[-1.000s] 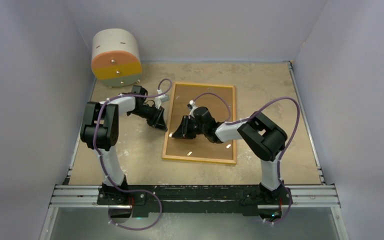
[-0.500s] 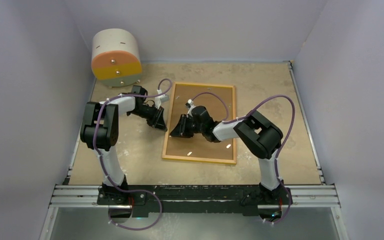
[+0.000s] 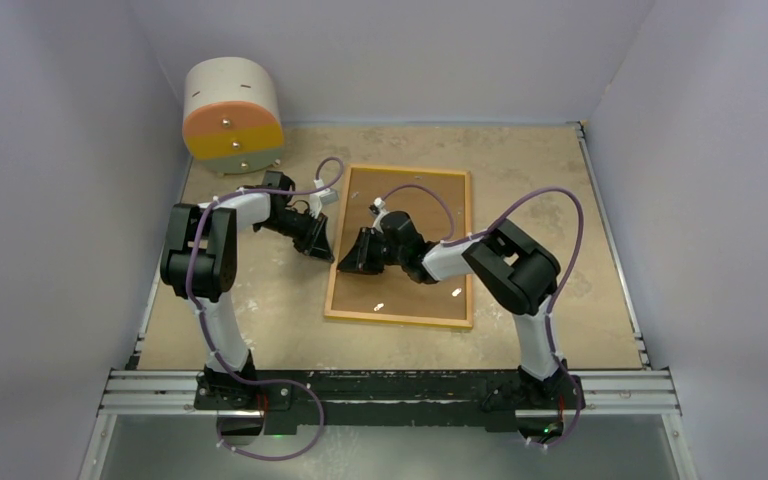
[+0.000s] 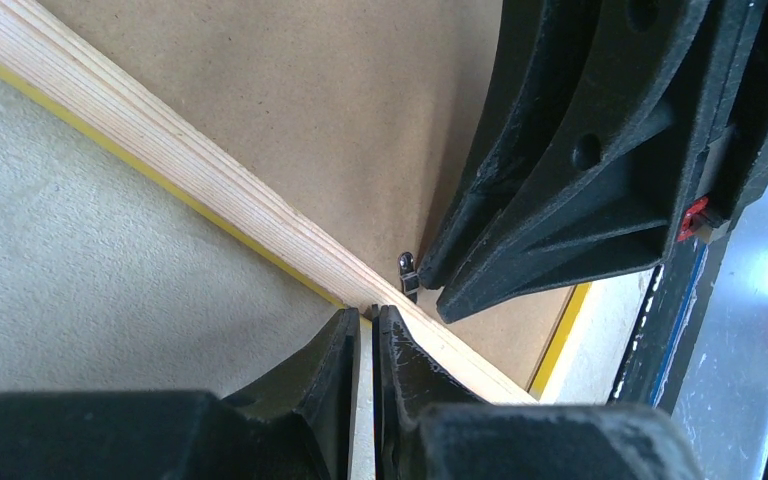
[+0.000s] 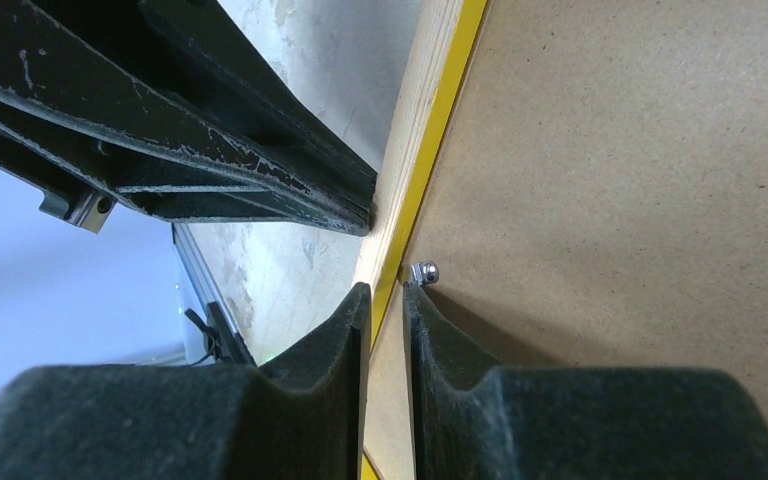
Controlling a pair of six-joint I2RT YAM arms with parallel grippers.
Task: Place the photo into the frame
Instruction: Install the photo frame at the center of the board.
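Right hand (image 3: pixel 350 264) has shifted slightly left at the left rim of the frame (image 3: pixel 400 319), fingers nearly closed beside a metal tab (image 5: pixel 423 272). Left hand (image 3: pixel 326 254), equally narrow, unmoved at the same rim. Frame face-down on worktop (image 3: pixel 260 300); photo not in view. Probably about to turn the tab.

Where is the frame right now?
Top view: the frame lies back-up at table centre; left gripper and right gripper meet at its left rail.

Frame (image 3: pixel 400 319) lies flat, back up, mid-counter (image 3: pixel 540 180), with backing board (image 3: pixel 415 295) inside its rim. Drawer drum (image 3: pixel 232 118) stands at far left corner, well apart. Left pincer (image 3: pixel 326 255) sits outside frame's left rim; right pincer (image 3: pixel 345 268) sits just inside it, opposite.
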